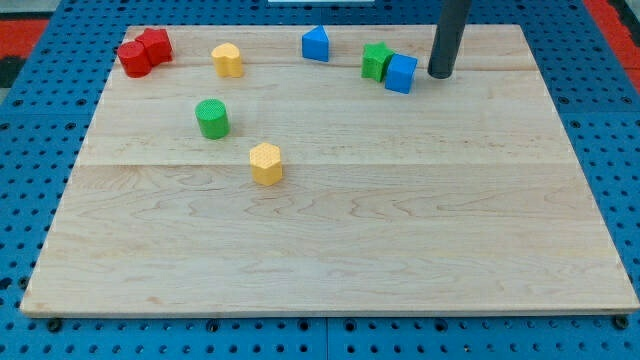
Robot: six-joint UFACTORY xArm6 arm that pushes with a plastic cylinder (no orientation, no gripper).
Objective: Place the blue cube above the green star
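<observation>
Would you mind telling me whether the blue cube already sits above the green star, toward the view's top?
No, the blue cube sits touching the green star on its right and slightly lower, with my tip just right of the cube.

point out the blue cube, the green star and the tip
blue cube (401,73), camera view, middle of its front face
green star (375,61), camera view, its top face, left of the cube
my tip (440,74), camera view, the rod's very end, just right of the cube

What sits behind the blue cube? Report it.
Behind the blue cube, toward the view's top-left, the green star touches it; the cube covers the star's lower right edge. My tip stands just to the cube's right.
</observation>
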